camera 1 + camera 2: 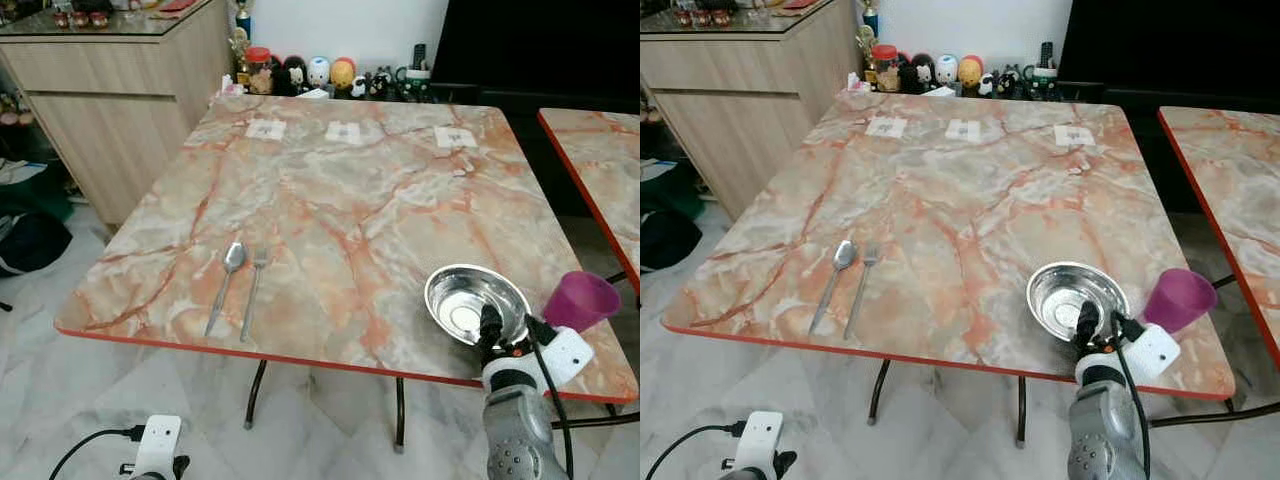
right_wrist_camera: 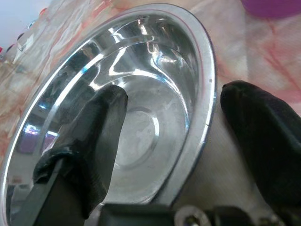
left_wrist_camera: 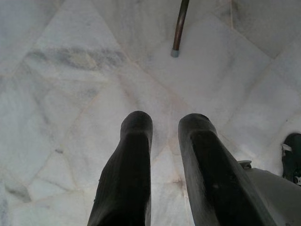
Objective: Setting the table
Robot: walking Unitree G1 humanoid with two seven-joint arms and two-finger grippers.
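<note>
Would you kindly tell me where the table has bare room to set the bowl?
Bare marble lies between the fork and the steel bowl, and across the table middle. The near right corner is crowded: bowl, purple cup, right gripper.

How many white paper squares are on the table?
3. They sit in a row along the far edge of the table: the left one, the middle one and the right one. None looks hidden.
</note>
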